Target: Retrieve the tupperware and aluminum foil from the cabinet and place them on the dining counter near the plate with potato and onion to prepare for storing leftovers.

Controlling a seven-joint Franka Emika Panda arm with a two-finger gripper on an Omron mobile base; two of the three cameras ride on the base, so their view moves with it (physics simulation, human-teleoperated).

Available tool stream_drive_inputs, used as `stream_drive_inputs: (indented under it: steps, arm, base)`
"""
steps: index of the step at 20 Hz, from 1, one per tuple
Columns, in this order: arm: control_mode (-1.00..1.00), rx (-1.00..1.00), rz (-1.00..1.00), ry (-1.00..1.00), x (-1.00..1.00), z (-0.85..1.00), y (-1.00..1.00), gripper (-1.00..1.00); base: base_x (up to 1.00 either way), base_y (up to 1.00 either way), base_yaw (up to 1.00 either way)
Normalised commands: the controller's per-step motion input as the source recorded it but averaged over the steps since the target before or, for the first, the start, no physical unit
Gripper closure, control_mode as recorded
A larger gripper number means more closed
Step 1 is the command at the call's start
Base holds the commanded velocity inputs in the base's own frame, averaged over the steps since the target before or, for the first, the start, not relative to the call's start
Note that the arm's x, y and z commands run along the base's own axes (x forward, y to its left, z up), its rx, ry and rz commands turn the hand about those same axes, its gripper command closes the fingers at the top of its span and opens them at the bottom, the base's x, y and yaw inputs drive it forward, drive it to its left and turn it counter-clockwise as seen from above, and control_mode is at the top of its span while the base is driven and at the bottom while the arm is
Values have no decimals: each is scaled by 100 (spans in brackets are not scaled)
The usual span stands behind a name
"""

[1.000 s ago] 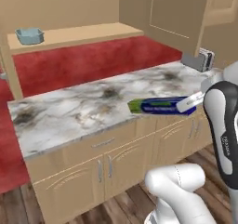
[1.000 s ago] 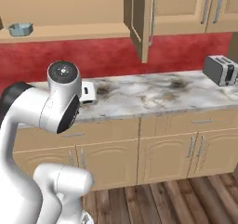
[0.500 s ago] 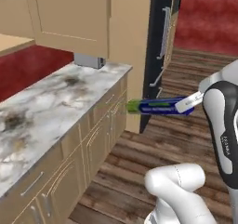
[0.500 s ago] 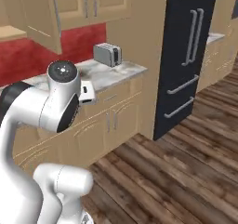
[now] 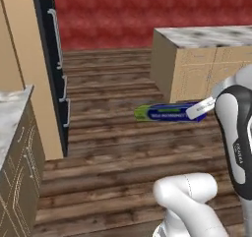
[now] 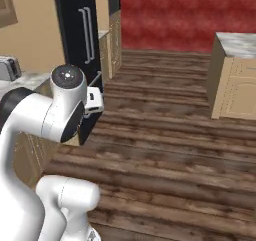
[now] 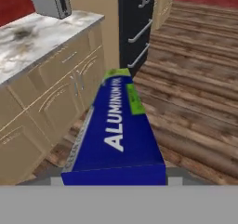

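Long dark blue aluminum foil (image 5: 171, 112) box, green end

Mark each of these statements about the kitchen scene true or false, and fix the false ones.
1. The end effector holds the aluminum foil in the air above the wood floor. True.
2. The foil box rests on a marble counter. False: it is carried clear of any counter.
3. A toaster stands on the marble wall counter. True.
4. The box's green end points toward the end effector. False: the green end is the far end, away from it.
5. The tall black fridge has its doors shut. True.
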Motion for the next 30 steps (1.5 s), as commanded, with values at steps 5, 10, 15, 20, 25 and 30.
stream_drive_inputs:
  steps: [5,10,15,20,25,30]
  arm:
    - [100,0,0,0,0,0,0,100]
    - [100,0,0,0,0,0,0,100]
    - [100,0,0,0,0,0,0,100]
    - [100,0,0,0,0,0,0,100]
    - [100,0,0,0,0,0,0,100]
    - [100,0,0,0,0,0,0,100]
  base:
    - [86,1,-56]
    - [100,18,-38]
    - [100,6,-45]
    - [100,45,-43]
    - [100,93,-24]
    - [100,95,-3]
